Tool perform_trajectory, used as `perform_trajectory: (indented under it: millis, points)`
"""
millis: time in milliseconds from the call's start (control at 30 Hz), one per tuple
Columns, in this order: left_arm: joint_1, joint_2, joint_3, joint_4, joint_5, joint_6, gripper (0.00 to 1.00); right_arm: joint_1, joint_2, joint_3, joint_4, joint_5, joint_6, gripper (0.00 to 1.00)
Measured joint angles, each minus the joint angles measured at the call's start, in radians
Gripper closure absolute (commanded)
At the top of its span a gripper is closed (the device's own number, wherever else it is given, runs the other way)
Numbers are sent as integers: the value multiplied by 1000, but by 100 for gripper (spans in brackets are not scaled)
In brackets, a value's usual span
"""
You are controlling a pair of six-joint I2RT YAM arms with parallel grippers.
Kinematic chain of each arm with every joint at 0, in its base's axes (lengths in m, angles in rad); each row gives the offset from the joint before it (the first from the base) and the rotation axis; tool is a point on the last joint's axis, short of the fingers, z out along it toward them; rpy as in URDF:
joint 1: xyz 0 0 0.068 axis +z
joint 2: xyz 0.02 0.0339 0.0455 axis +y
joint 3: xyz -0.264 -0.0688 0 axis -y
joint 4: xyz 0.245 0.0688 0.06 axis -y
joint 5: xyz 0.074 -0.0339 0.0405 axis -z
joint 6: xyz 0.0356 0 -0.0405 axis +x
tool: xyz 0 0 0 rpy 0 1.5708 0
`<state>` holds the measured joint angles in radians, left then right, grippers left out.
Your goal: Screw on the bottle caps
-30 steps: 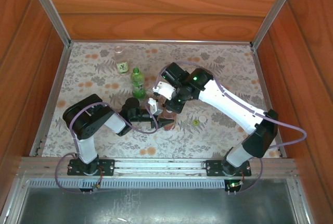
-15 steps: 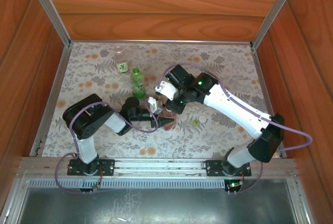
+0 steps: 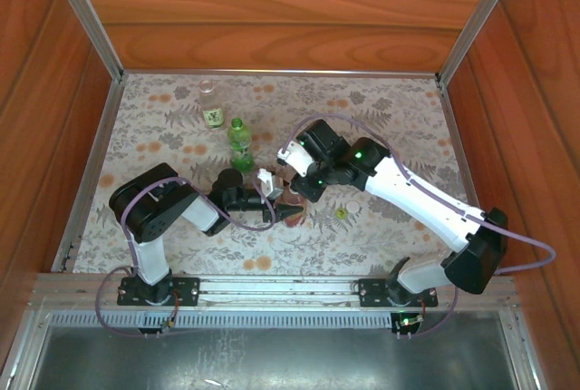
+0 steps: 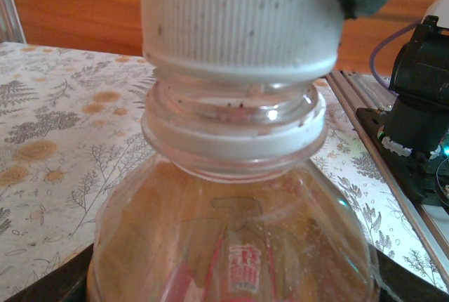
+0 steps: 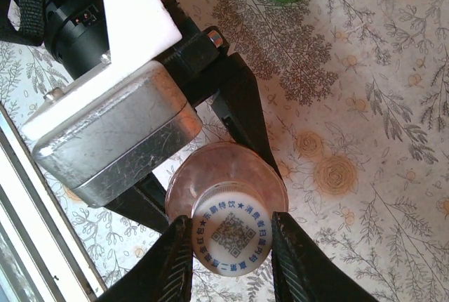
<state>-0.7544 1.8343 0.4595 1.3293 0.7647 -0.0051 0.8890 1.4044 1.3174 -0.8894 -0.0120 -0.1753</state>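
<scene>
Three bottles (image 3: 239, 145), two white caps (image 5: 231, 240), one yellow-green cap (image 3: 341, 213), left tool (image 3: 291, 209), right tool (image 5: 233, 249)

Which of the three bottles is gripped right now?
The amber-liquid bottle: the left claw clamps its body and the right claw pinches its white cap. The green bottle and the clear labelled bottle stand free farther back.

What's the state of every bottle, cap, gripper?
amber bottle: upright, held
one white cap: on its neck, not fully down
other white cap: loose on table
yellow-green cap: loose on table
green bottle: upright, free
clear bottle: upright, free
left gripper: shut on amber bottle
right gripper: shut on white cap
</scene>
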Motion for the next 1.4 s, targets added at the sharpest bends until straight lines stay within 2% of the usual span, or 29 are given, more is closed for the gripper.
perform_trajectory:
  millis: [1167, 1400]
  points:
    - [2, 0, 0, -1, 5, 0, 40, -2, -29, -43, 53, -16, 19, 71]
    - [2, 0, 0, -1, 6, 0, 40, -1, -29, -43, 47, -12, 27, 63]
